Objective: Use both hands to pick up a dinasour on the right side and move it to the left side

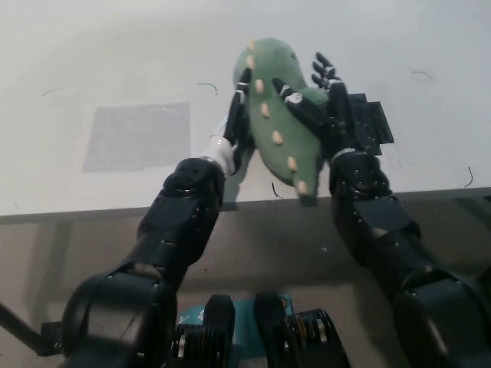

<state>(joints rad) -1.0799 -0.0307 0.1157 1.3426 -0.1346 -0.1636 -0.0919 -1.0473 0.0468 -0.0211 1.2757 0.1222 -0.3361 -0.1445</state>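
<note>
A green plush dinosaur (275, 92) with a row of cream spots is clamped between my two hands over the white table (92, 54), a little right of the middle. My left hand (235, 115) presses flat against its left side. My right hand (326, 100) presses against its right side, with the thumb over the body. The dinosaur's lower end (305, 188) reaches down to the table's front edge. Its underside is hidden, so I cannot tell whether it touches the table.
A pale grey square patch (136, 136) lies on the table at the left. A black square patch (374, 123) shows just right of my right hand. The table's front edge (92, 208) runs across the picture below the hands.
</note>
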